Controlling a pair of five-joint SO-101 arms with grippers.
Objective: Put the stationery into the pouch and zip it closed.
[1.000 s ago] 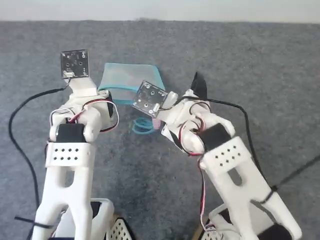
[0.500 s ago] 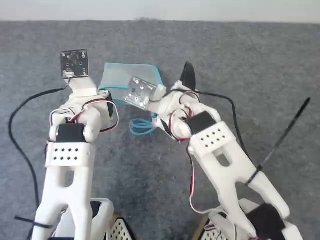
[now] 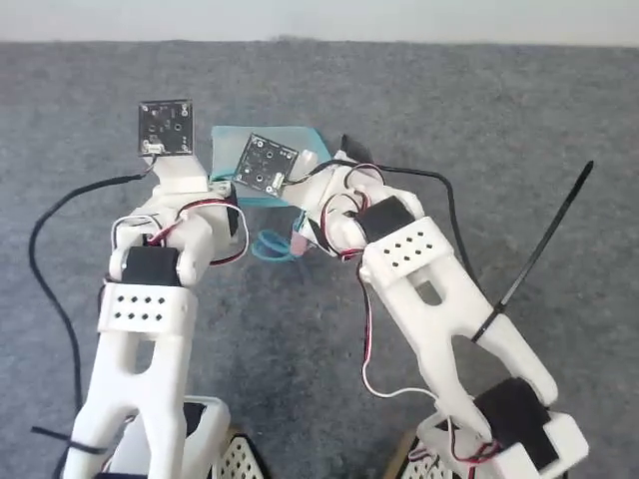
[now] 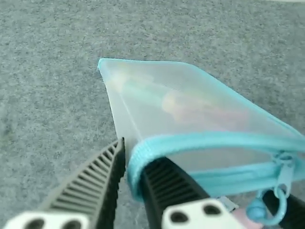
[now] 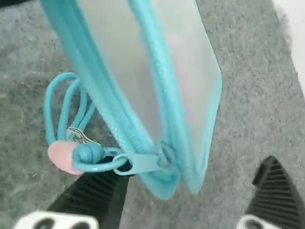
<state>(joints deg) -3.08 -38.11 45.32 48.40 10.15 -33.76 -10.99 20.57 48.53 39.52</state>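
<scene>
Pouch (image 3: 228, 150), a translucent teal case, hangs above the grey desk (image 3: 519, 120) between the two arms. The stationery (image 4: 190, 102) shows through its wall as blurred pink and green shapes, already inside.

At the pouch's left end the left tool (image 4: 131, 160) is clamped on the corner of the zip edge, its fingers nearly together with the teal band pinched between them. The two bands of the zip (image 4: 205, 143) appear parted along their length and meet at the slider (image 5: 164, 155) at the right end, so closing seems to be the step in hand. There the right tool (image 5: 190, 171) hangs with its fingers spread wide, one on each side of the pouch's end, gripping nothing.

To do this well, the right tool should probably settle lower and pinch the flat pull tab (image 5: 140, 163) alone. It should then draw the tab straight along the zip line toward the anchored corner, so that the fabric neither buckles nor lifts.

Surroundings: a cord loop (image 3: 268, 245) with a pink bead (image 5: 62, 157) trails from the pull tab, just beside one finger of the right tool. It could be caught in place of the tab. A black cable (image 3: 45, 259) curves left of the left arm, and a black cable tie (image 3: 539, 254) juts from the right arm. Both are well apart from the pouch.
</scene>
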